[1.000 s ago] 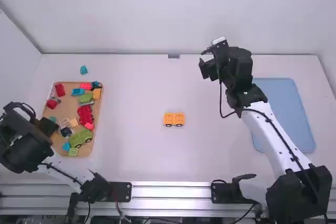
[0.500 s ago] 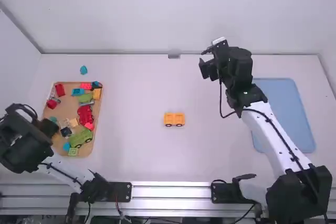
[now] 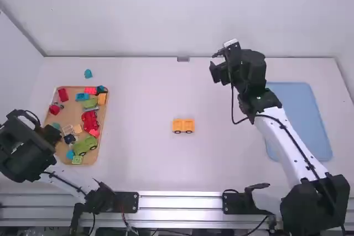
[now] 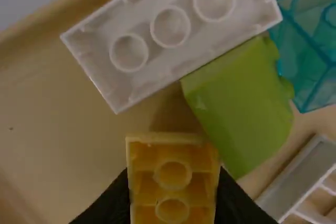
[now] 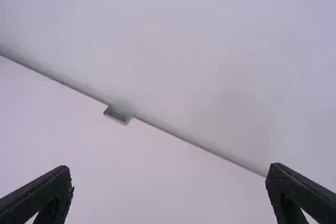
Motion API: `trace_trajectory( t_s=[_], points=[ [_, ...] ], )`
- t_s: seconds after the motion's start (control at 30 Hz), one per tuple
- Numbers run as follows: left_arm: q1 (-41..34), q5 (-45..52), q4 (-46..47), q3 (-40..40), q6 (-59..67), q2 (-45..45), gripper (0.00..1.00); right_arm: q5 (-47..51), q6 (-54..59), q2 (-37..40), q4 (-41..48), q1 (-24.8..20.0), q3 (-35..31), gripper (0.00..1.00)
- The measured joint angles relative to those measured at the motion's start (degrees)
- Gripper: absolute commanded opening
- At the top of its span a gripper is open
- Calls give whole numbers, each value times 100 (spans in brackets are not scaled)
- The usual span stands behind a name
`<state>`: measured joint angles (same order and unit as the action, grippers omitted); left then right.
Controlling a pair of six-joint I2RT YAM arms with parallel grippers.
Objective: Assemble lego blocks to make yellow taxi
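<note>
"How do the jaws stand, please?"

"Those of the left gripper (image 3: 50,134) are grasping a yellow block (image 4: 172,182), and its hollow underside is visible. The right gripper (image 3: 216,63) has its fingers spread wide, over the far part of the white table (image 3: 138,164)."

"And what lies around this held block?"

"Just beside it is a green block (image 4: 241,108) with a curved side, next to a hollow white block (image 4: 168,30) and a transparent teal block (image 4: 310,45). If it touches the tan tray (image 3: 70,112), I cannot tell."

"Where is the yellow wheeled base (image 3: 183,126)?"

"It is upright on the table, between the tray and the blue mat (image 3: 301,114)."
</note>
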<state>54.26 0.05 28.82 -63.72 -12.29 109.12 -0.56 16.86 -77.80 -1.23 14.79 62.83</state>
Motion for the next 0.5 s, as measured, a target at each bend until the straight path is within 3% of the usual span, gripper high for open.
trace_trajectory(
  t_s=[0.3, 0.5],
  points=[
    [0, 0, 238, 7, -103, -205, 7, -337, 9, 0, 7, 0, 0, 98],
    [-90, 260, 439, 59, -11, -1764, 5, -1051, 127, 0, -7, 0, 0, 98]
  ],
)
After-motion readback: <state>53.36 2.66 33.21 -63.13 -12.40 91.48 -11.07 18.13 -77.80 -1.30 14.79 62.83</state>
